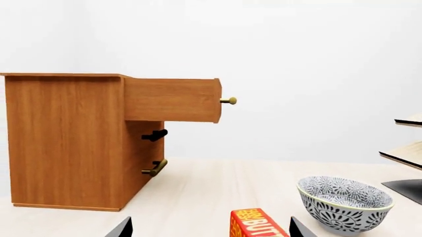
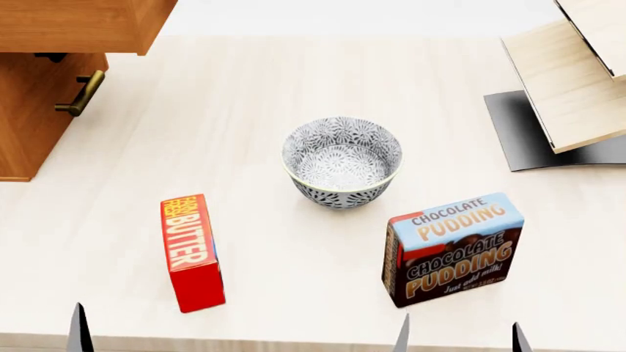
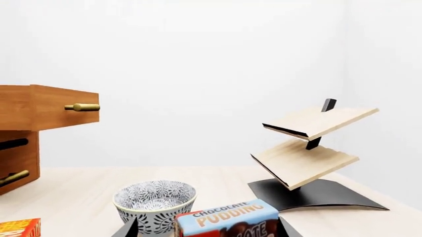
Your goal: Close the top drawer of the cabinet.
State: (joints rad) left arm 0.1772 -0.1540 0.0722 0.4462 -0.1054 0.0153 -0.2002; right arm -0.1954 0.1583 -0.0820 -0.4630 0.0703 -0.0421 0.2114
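Top drawer (image 1: 173,100): seen pulled well out of the cabinet (image 1: 66,140) in the left wrist view, left half of frame; brass bar handle (image 1: 228,100) seen end-on at its front. In the head view only its underside corner is seen at the upper left (image 2: 83,26).
Cabinet: orange-brown wood, stood on the bench (image 2: 293,88) at the left edge of the head view; two lower drawer fronts are seen, one with a dark handle (image 1: 154,135), one with a brass handle (image 2: 81,94).
Bowl (image 2: 342,162): blue-and-white patterned, upright, recorded at centre of the head view, apart from the cabinet.
Butter box (image 2: 190,251): red, lettered BUTTER, placed lower left of centre, apart from the bowl.
Chocolate pudding box (image 2: 455,248): stood lower right of centre, near the bowl, not touching.
Rack (image 3: 309,148): two slanted pale wood shelves on a black base, right of frame in the right wrist view.
Left tool (image 1: 209,228): only dark fingertips are seen at the bottom edge; they are spread wide, released, with nothing held.
Right tool (image 3: 207,228): fingertips at the bottom edge are likewise spread, released; the pudding box is seen between them but beyond.
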